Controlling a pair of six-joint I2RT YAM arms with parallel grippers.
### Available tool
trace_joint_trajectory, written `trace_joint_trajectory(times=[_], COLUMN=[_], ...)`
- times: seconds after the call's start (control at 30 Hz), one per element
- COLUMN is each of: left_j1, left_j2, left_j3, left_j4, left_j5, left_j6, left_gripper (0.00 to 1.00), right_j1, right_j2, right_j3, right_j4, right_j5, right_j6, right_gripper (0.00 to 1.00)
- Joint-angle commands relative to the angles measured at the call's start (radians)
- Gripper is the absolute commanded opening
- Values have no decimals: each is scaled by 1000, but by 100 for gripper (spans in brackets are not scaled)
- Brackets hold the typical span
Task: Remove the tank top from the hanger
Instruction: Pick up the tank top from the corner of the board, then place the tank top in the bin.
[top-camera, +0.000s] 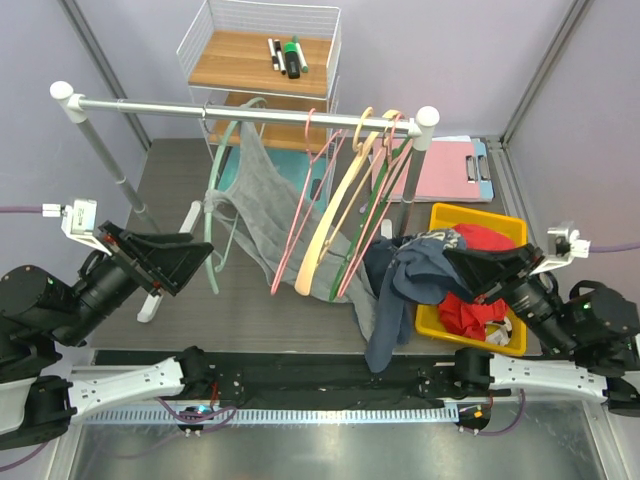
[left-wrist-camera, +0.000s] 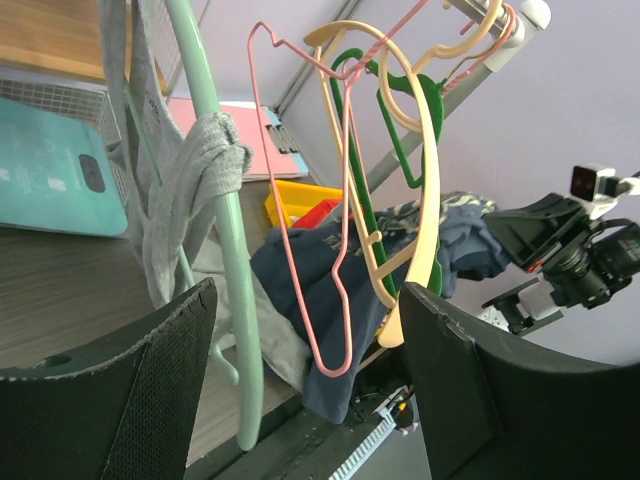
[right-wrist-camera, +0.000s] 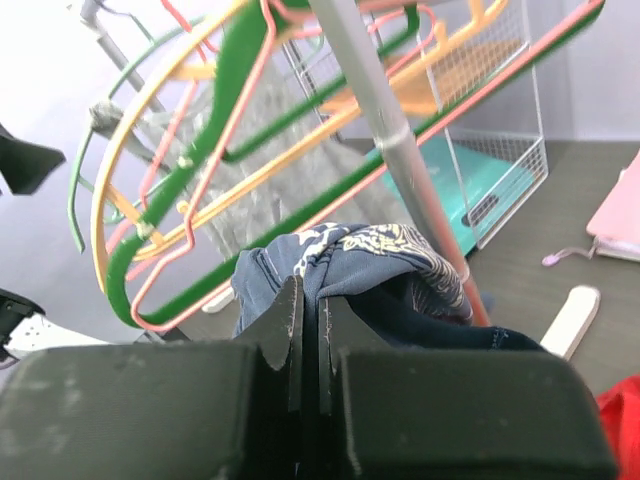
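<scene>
Claws first: we find the left claw (top-camera: 200, 265) released, its two fingers (left-wrist-camera: 150, 400) spread wide with nothing gripped between the pads. We find the right claw (top-camera: 450, 260) clenched on a dark blue garment (top-camera: 400, 285), jaws pressed together with fabric bunched over their tips.

Items hidden or hard to make out:
- The right fingertips are buried in the blue cloth, so we cannot tell how much fabric is pinched.
- The grey tank top (top-camera: 255, 195) hangs on the mint hanger (top-camera: 212, 220), at 11 o'clock from the centre of the overhead view. Its lower part runs behind the empty pink, cream and green hangers (top-camera: 335, 215), and its hem disappears beneath the blue garment.
- In the left wrist view, one strap sits bunched on the mint hanger's arm. We cannot tell whether the near finger touches the hanger.
- The rear links of both arms are cut off by the frame edges.

Arm pose:
- The left arm is raised high at 9 o'clock, wrist aimed toward 3 o'clock, fingertips just beside the lower end of the mint hanger.
- The right arm lies at 4 o'clock, wrist aimed toward 10 o'clock, claw over the left side of the yellow bin (top-camera: 480, 213). The blue garment drapes from it toward 6 o'clock.
- All hangers hang from the rail (top-camera: 250, 108).
</scene>
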Motion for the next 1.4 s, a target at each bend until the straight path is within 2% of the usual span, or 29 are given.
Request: trace_joint_trajectory(times=[0.0,0.27,0.4,0.57,0.77,1.03,1.13,1.27,1.37], left_j1=[2,2,2,2,2,2,2,2,2], left_j2=[-11,-23,-28,-30,-33,-19,-19,-19,-7], left_j3=[0,-3,-12,-23,-28,-18,-29,-46,-44], left_j4=[-4,-21,-19,-19,-19,-21,-16,-1,-1], left_j5=[-21,-24,-24,-18,-19,-18,-18,-14,-5], left_j6=[13,1,-5,-13,-18,-21,-27,-31,-36], left_gripper=[73,73,73,73,73,73,74,74,74], right_j1=[3,4,4,4,4,6,9,18,18], right_j2=[84,196,312,450,476,550,526,470,450], right_j3=[148,415,554,645,685,821,749,515,408], right_j4=[34,-12,-15,28,228,282,285,287,287], right_j5=[18,212,366,541,620,668,679,708,717], right_j6=[-108,-309,-467,-623,-873,-1053,-1033,-918,-843], right_gripper=[1,1,1,1,1,1,1,1,1])
